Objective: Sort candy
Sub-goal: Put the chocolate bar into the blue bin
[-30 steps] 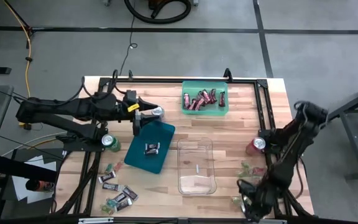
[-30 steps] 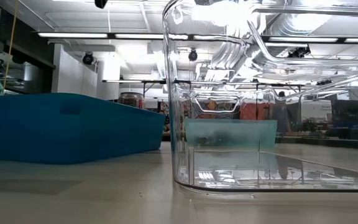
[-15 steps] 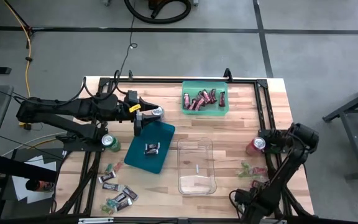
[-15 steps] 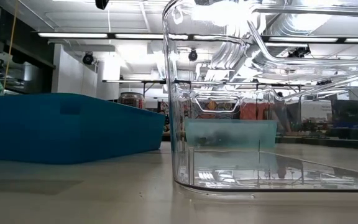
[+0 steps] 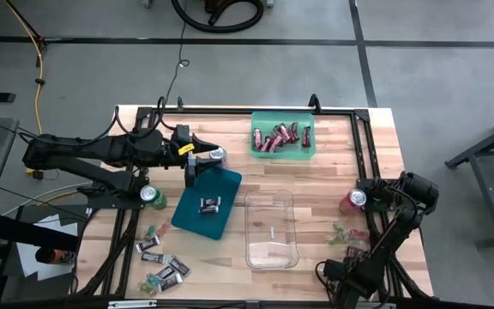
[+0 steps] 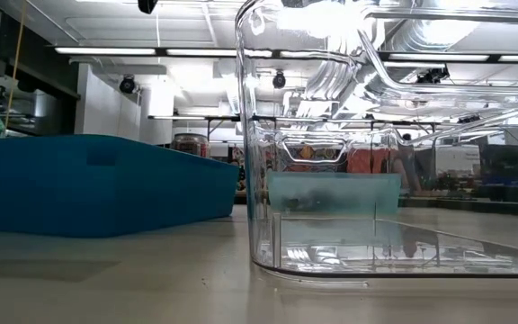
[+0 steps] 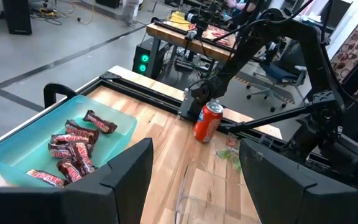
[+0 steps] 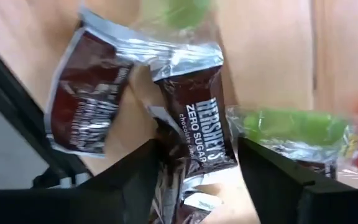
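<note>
My right gripper (image 8: pixel 199 149) points down, open, over the candy at the table's near right corner (image 5: pixel 337 276). Its fingers stand on either side of a dark brown bar with pale print (image 8: pixel 197 118). A second brown bar (image 8: pixel 82 102) and green-wrapped pieces (image 8: pixel 291 127) lie on the wood beside it. My left gripper (image 7: pixel 194 186) hangs open and empty high over the far edge of the blue tray (image 5: pixel 207 202), in the middle of which two dark bars (image 5: pixel 209 204) lie. Dark red bars (image 5: pixel 277 137) fill the green tray (image 5: pixel 309 148). More candy (image 5: pixel 159 262) lies at the near left. My right gripper has the near end of the dark brown bar (image 8: pixel 188 158) between its open fingers, which come from above. The bar lies flat on the table. I cannot tell whether either finger touches it.
An empty clear container (image 5: pixel 271 229) stands mid-table, between the blue tray and the right-hand candy. A red can (image 5: pixel 352 201) stands by my right arm, a green can (image 5: pixel 152 196) left of the blue tray, a silver can (image 5: pixel 217 154) near my left gripper. A black frame (image 5: pixel 360 146) edges the table.
My right arm has sunk toward the candy at the near right corner, its elbow folding low, and its gripper has tipped until it points down.
</note>
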